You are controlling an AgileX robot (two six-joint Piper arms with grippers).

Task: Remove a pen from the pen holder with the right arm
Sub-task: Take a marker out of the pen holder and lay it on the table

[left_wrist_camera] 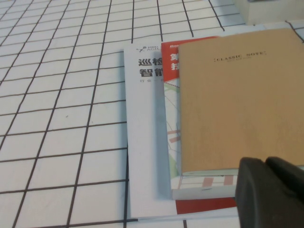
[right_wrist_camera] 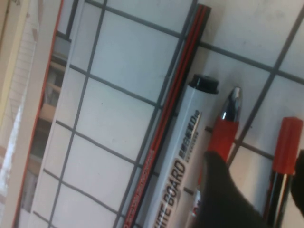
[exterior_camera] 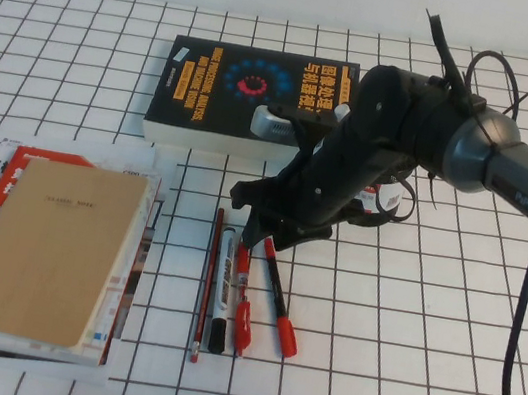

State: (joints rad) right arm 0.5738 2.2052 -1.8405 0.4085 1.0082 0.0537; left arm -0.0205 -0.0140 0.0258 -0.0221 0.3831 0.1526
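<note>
Pens (exterior_camera: 243, 311) beneath right pincer (exterior_camera: 258, 219), left pincer (left_wrist_camera: 267, 190) by notebook (left_wrist_camera: 237, 104)

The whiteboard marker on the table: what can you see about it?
The whiteboard marker is a pale grey, plastic-looking tube with black WHITE BOARD lettering and a black end nearest the robot. It lies flat on the gridded table between a thin red pencil, which seems to touch it, and a red pen. The open right gripper hovers over its far end, not holding it. The left gripper sits apart, over the notebook.
</note>
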